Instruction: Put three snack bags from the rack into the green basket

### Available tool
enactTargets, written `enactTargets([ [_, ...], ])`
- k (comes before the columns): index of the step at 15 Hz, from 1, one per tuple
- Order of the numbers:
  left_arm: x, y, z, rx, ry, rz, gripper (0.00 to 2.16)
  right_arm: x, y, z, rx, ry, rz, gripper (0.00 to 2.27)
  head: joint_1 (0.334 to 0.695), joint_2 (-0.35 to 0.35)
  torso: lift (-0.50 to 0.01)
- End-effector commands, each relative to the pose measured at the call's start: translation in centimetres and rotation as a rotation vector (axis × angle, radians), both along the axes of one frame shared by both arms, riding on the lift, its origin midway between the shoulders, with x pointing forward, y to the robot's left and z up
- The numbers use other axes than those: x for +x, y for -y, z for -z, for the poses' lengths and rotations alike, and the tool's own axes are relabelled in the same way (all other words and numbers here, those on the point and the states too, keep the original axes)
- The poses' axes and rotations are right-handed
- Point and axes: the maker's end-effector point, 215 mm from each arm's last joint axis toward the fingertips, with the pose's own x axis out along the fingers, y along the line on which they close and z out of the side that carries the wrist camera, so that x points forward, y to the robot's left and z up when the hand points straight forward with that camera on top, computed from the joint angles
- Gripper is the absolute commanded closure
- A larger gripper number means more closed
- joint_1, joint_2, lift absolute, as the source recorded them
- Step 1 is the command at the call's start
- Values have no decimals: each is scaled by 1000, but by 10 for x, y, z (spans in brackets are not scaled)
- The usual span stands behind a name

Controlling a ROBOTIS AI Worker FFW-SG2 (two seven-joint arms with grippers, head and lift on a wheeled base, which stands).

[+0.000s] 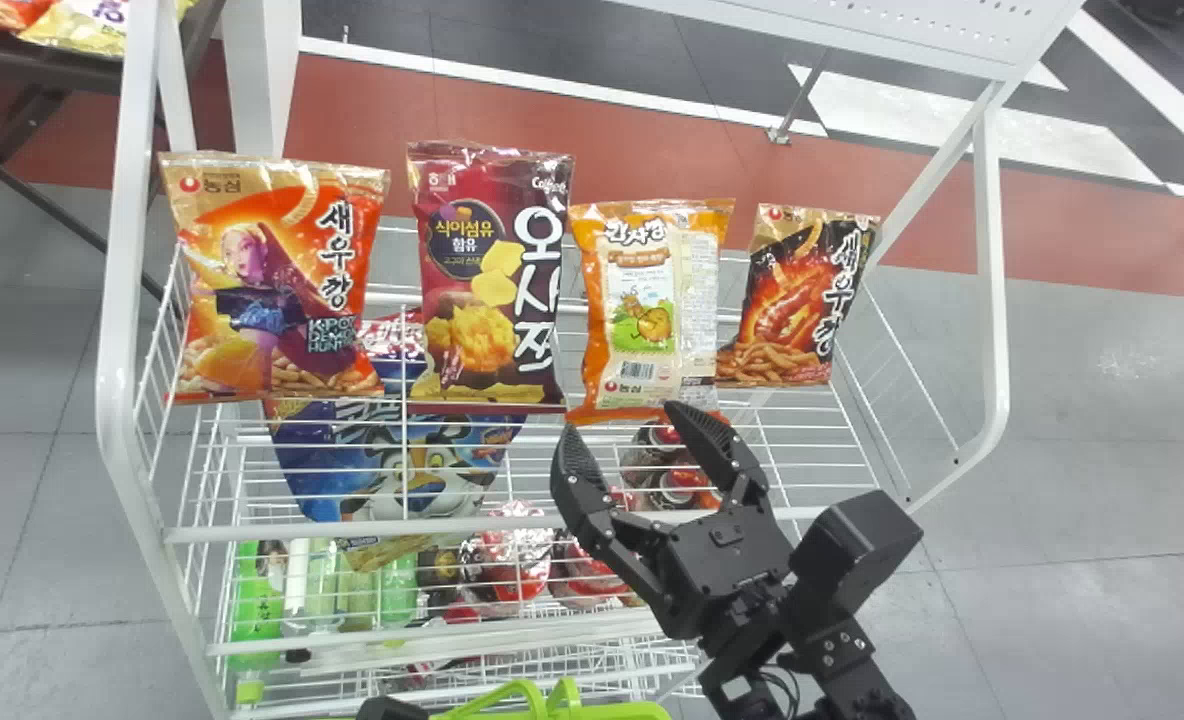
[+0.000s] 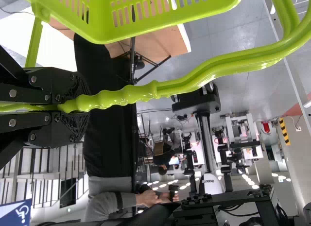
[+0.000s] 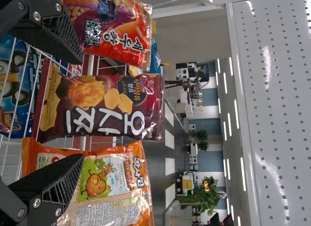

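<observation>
My right gripper (image 1: 620, 424) stands open in the head view, just below the orange-and-white snack bag (image 1: 652, 300); the maroon bag (image 1: 487, 280) is to its upper left. A red-orange bag (image 1: 277, 290) stands at the rack's left, a black-and-red bag (image 1: 797, 300) at its right. In the right wrist view, the open gripper (image 3: 80, 109) has the maroon bag (image 3: 102, 107) between and beyond its fingers. The left gripper (image 1: 390, 708) shows at the bottom edge by the green basket (image 1: 602, 711). In the left wrist view, this gripper (image 2: 73, 107) is shut on the handle of the basket (image 2: 160, 19).
The white wire rack (image 1: 322, 532) has a blue bag (image 1: 402, 470) and bottles (image 1: 257, 600) on lower levels. Its side frames rise left and right, and a perforated white panel (image 1: 912, 25) spans above. A dark table with more bags stands at the upper left.
</observation>
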Motion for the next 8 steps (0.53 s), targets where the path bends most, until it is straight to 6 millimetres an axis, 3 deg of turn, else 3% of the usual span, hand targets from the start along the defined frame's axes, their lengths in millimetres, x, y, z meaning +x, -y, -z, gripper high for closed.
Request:
enactTargets([
  [1,-1,1,-1,0,-3,3,1173,1,-1,-1,1,4,-2,147,695,-350,0],
  [8,-2,1,-4,-5,-4,0,1173,7,-7,-8,10,34,-11,147,695,-350,0],
])
